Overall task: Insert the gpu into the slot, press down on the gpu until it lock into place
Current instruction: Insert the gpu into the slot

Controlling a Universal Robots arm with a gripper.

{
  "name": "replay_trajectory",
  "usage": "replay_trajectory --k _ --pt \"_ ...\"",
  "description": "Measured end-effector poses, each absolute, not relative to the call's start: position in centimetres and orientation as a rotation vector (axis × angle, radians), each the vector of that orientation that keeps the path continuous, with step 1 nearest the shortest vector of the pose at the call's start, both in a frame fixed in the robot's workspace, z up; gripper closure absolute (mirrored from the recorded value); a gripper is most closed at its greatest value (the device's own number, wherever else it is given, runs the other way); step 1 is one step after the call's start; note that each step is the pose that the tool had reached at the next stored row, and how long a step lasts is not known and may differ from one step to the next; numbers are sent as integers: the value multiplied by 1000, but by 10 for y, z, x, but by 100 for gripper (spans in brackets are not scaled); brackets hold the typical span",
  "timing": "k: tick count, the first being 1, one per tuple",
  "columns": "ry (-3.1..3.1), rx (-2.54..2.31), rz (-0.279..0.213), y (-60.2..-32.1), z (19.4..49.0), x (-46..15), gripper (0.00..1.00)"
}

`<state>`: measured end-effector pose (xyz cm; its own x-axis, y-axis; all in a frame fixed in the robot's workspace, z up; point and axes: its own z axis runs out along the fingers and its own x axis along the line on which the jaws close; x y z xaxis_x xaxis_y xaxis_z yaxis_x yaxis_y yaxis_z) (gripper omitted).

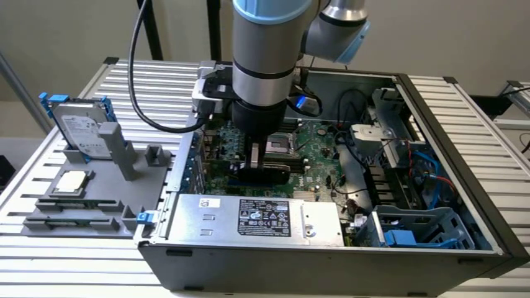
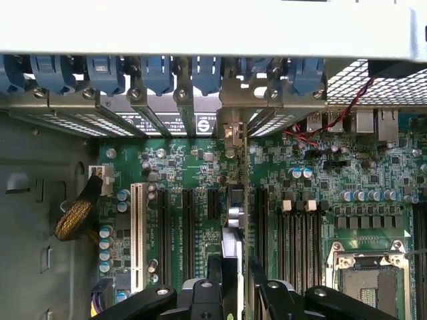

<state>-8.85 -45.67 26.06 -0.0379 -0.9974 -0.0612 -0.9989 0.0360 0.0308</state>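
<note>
The gpu (image 1: 263, 174) stands on edge over the green motherboard (image 1: 319, 162) inside the open computer case, its black cover facing the exterior camera. In the wrist view the gpu (image 2: 232, 223) shows edge-on, running from the case's rear bracket row toward my gripper (image 2: 235, 270). One black finger (image 2: 215, 267) lies against each side of the card, so the gripper is shut on it. The slot is covered by the card; a sliver of blue (image 1: 238, 184) shows at the card's lower end. I cannot tell how deep the card sits.
Black expansion slots (image 2: 189, 230) and a white slot (image 2: 137, 233) lie on one side of the card, memory slots (image 2: 297, 237) and the CPU socket (image 2: 365, 280) on the other. The power supply (image 1: 257, 217) is along the near edge of the case in the exterior view. A grey hard drive (image 1: 80, 131) stands on the outside fixture.
</note>
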Motion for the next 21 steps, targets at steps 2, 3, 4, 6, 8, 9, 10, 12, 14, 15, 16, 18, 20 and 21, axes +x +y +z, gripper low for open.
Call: replay_trajectory --k 2,3,4,6,8,9,10,12,14,15,16,18,20,21 --pt "2245 -2165 103 -457 261 -88 74" --pt "2245 -2165 103 -456 261 -88 74" --pt "2246 -2165 103 -456 261 -88 74" --pt "2246 -2166 105 -456 261 -88 74" --pt "2247 -2166 106 -456 261 -88 74" --pt "2247 -2166 107 -456 261 -88 74" --pt "2247 -2166 108 -456 261 -88 74" --pt "2248 -2167 110 -455 261 -88 74" --pt "2249 -2168 111 -455 261 -88 74" --pt "2249 -2168 112 -454 261 -88 74" --pt "2249 -2168 113 -454 261 -87 74" --pt "2250 -2169 114 -454 261 -86 74" --pt "2250 -2169 114 -454 261 -84 74" --pt "2250 -2169 115 -454 261 -83 74"
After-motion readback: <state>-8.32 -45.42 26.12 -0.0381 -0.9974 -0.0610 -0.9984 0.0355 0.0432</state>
